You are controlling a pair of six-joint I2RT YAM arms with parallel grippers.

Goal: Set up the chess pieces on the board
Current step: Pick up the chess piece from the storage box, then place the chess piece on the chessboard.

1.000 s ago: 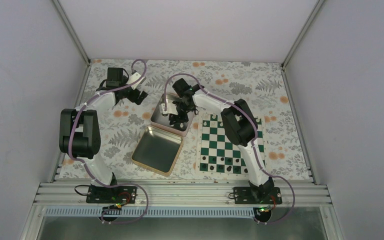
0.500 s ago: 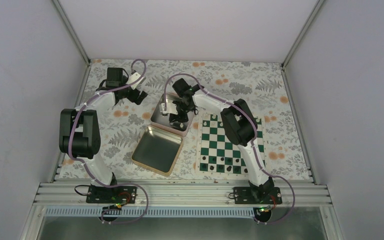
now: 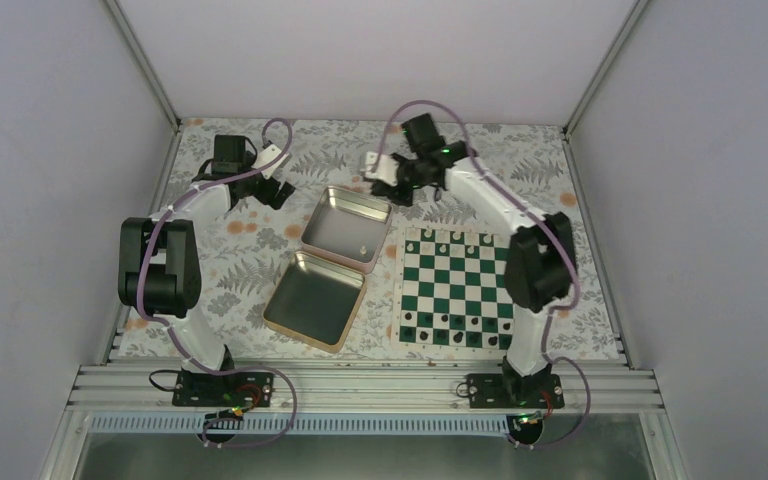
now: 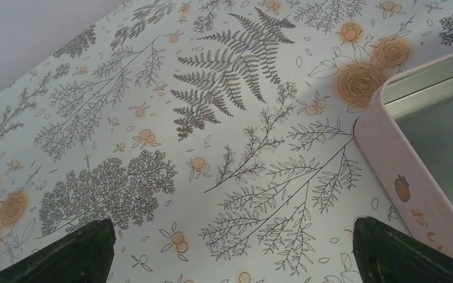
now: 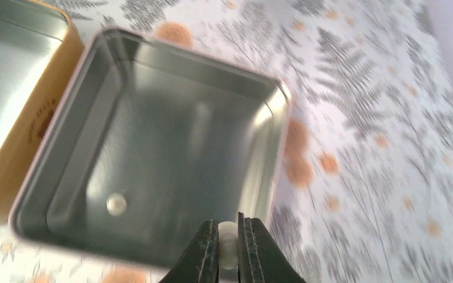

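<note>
Right gripper (image 5: 228, 233) pinches one cream-white chess piece (image 5: 228, 253) by the far corner of the tin (image 5: 183, 68). The board (image 3: 442, 275) lies rightward from it, toward the near edge of the table (image 3: 560, 170), on this arm's own side.

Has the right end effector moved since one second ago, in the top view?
Yes. The right end effector, shut on a white chess piece, was over the silver tin; it now stands beyond the tin's far right corner, nearer the back wall.
</note>
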